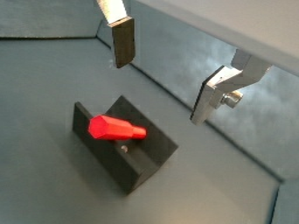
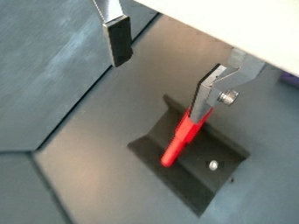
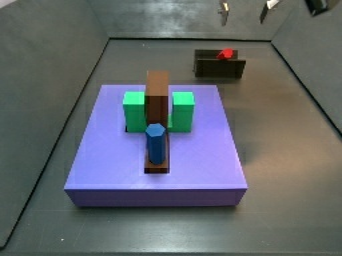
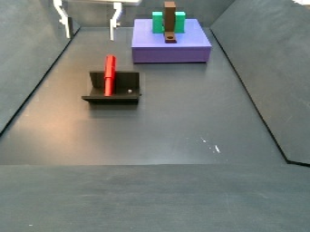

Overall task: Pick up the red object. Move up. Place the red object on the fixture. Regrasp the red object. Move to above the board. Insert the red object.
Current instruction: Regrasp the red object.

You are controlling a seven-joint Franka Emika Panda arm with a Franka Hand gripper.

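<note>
The red object (image 4: pixel 111 74) lies on the fixture (image 4: pixel 115 94), leaning against its raised back wall and reaching past its top edge. The pincer (image 4: pixel 89 20) hangs above the fixture with its jaws apart — nothing between them, well clear of the red object (image 1: pixel 114 129). In a side view the fixture (image 3: pixel 221 67) sits behind the board (image 3: pixel 120 165), near the far wall. On the board stand the green blocks (image 3: pixel 136 111) either side of the upright slab (image 3: pixel 158 95) — the hexagonal peg (image 3: pixel 156 145) stands just in front of the slab.
</note>
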